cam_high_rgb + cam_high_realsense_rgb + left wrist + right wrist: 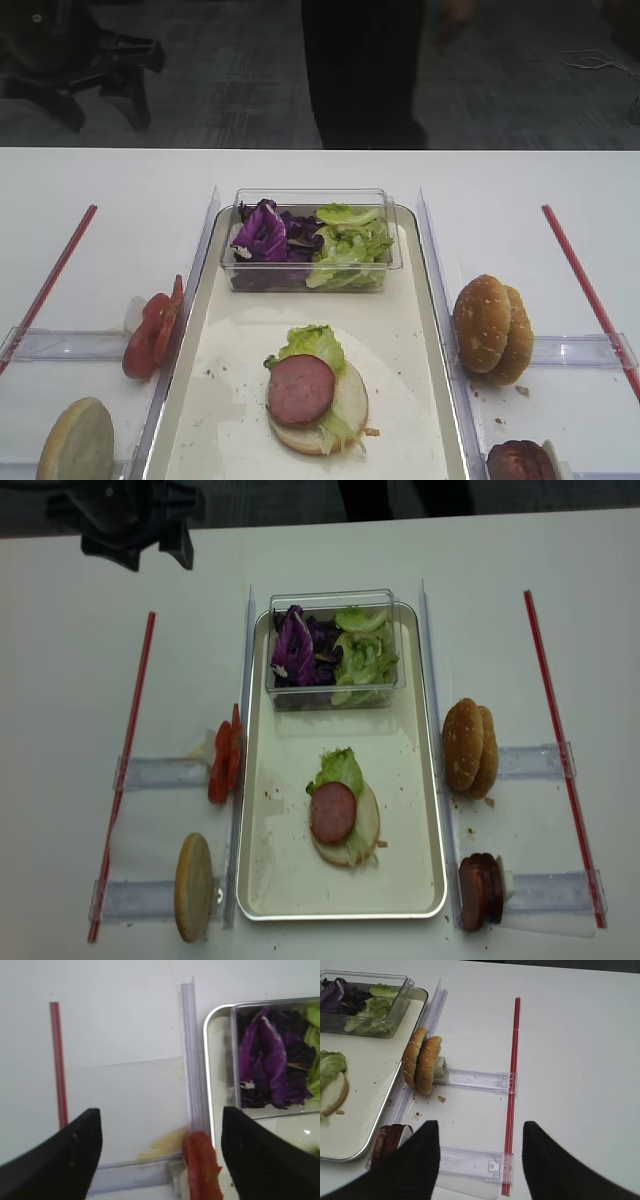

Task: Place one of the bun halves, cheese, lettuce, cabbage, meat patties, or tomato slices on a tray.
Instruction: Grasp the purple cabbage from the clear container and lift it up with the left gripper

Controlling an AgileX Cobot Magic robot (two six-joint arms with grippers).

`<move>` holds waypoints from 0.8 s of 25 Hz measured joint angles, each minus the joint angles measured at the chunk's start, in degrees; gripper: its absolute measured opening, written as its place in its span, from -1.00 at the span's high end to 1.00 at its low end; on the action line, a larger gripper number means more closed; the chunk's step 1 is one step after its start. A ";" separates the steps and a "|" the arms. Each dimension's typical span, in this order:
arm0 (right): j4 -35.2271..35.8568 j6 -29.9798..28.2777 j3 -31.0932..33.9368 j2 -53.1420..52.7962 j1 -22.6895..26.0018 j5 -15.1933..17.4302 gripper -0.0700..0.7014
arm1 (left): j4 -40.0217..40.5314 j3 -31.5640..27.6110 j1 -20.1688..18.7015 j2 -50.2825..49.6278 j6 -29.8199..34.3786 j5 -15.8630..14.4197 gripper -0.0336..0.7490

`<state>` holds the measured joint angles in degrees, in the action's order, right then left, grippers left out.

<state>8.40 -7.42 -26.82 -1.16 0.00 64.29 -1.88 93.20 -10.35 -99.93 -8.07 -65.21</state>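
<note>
We've got both black grippers, left (160, 1160) and right (480, 1160), spread wide and empty over the white table, while the dark purple crinkly cabbage (268, 235) sits in the small clear plastic tub (385, 270) at the far end of the long silver-rimmed tray (425, 330).

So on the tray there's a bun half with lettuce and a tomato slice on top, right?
Not quite. On top sits a meat slice, not a tomato slice; the exterior high view shows it. The bun half with lettuce on the tray is right.
</note>
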 joint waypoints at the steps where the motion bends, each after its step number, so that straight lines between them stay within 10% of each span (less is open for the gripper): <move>1: 0.00 0.00 0.00 0.00 0.00 0.00 -0.19 | 0.00 0.04 -1.28 -0.23 -0.62 0.38 -0.37; 20: 0.11 -0.10 0.00 0.00 0.00 0.00 -0.19 | -3.06 4.45 -15.40 -11.75 -4.92 6.74 -0.37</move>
<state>8.51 -7.52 -26.82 -1.16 0.00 64.29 -4.94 97.66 -25.75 -111.68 -12.99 -58.47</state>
